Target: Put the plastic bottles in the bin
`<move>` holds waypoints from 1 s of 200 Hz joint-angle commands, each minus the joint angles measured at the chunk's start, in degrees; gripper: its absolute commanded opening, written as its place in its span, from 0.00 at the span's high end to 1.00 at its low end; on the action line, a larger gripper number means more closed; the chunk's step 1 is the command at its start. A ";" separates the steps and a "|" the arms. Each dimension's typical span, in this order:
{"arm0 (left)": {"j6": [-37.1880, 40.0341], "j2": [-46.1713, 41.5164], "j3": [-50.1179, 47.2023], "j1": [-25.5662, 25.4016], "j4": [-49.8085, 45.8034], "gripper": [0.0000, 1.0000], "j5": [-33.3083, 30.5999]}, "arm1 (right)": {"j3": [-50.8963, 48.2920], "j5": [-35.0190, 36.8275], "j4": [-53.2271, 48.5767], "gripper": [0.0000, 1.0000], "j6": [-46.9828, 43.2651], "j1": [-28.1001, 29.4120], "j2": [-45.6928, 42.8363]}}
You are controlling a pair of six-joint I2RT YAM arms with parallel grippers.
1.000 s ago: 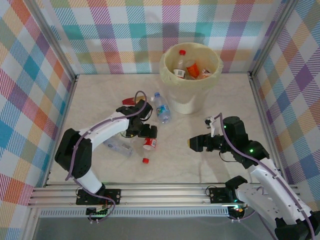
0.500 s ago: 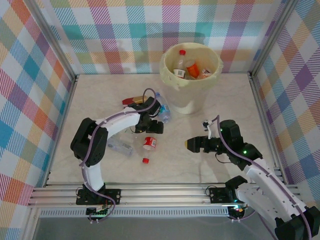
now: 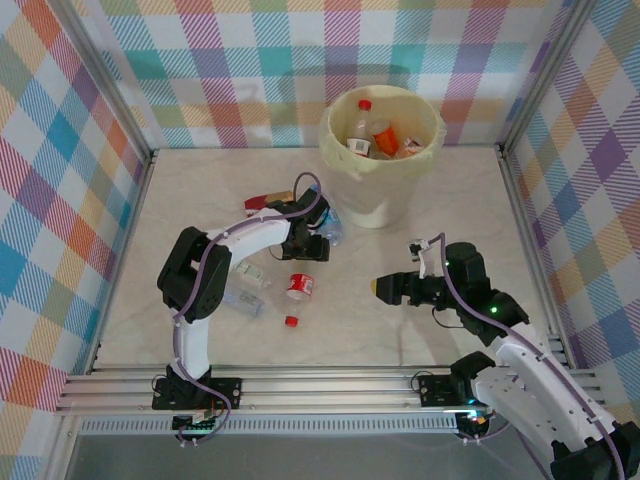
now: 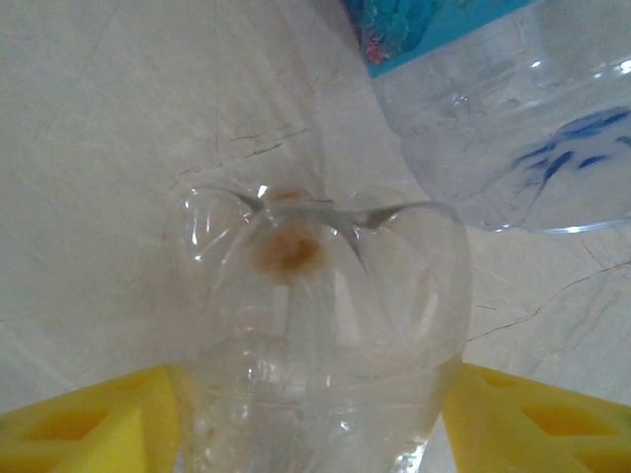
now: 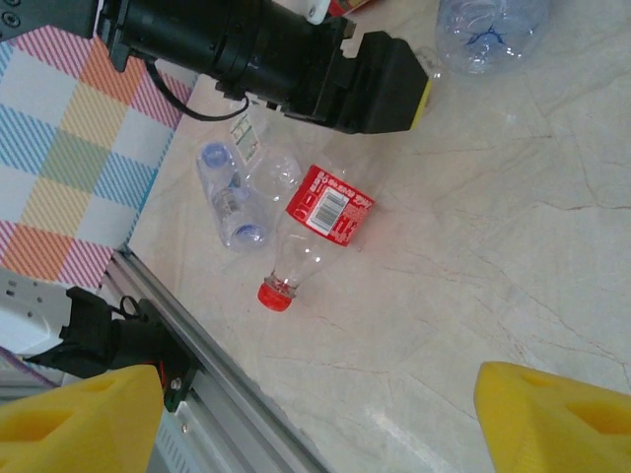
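Top external view: the bin (image 3: 370, 205), with several plastic bottles (image 3: 360, 140) inside, stands beyond the left gripper (image 3: 315, 250), off to the right of its jaws. Left wrist view: the left jaws are closing on a crushed clear bottle (image 4: 315, 296), with a yellow pad (image 4: 89, 424) at each side. A blue-labelled bottle (image 4: 513, 118) lies just ahead of the jaws, to their right. Right wrist view: the right gripper (image 5: 315, 419) is spread wide, nothing between its pads. Well ahead of them a red-labelled bottle (image 5: 330, 212) lies on the marbled tabletop (image 5: 513, 246), its red cap (image 5: 276, 293) toward the jaws and two clear bottles (image 5: 232, 212) just beside it on the left.
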 commanded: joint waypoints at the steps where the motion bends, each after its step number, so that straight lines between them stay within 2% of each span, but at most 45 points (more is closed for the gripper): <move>1: 1.32 0.39 1.38 -0.53 -1.51 0.37 0.38 | -0.64 2.12 3.14 0.18 1.98 0.37 -0.39; 20: 1.79 -0.40 1.22 -0.44 -1.67 0.43 1.03 | -0.76 2.99 4.16 0.17 2.98 0.37 -0.11; 84: 1.28 -4.55 -1.63 -0.31 0.52 0.44 5.22 | 4.77 1.08 4.06 0.16 3.41 0.37 4.93; 127: 1.67 -11.83 -3.34 0.47 -0.51 0.44 7.52 | 2.90 -0.26 10.61 0.14 8.81 0.37 6.20; 147: -0.87 -16.25 -5.59 0.87 2.51 0.43 11.12 | 2.87 -2.35 13.08 0.12 11.07 0.53 7.84; 166: -4.87 -20.34 -7.92 0.88 6.53 0.43 13.96 | 2.53 -3.16 16.64 0.06 13.20 1.69 9.16; 200: -11.93 -25.46 -10.93 0.88 12.80 0.41 13.98 | 3.41 -3.86 20.98 0.00 13.66 3.54 13.16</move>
